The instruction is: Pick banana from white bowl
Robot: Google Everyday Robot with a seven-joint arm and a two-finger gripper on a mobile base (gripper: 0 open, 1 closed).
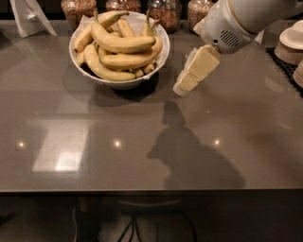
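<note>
We see the white arm reaching in from the far right, angled down and left, its cream two-finger end effector (184,84) hovering over the counter just right of the wide, round white bowl (118,84); the gripper is open. The long, curved yellow banana (120,43) lies on top of the bunch in that bowl. The glossy grey-brown counter (142,142) carries glass jars (163,12) along its far edge and stacked white plates (291,45) at far right.

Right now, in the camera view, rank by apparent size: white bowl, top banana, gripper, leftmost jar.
1. white bowl
2. banana and gripper, right of the bowl: look alike, unranked
3. leftmost jar, top cropped
</note>
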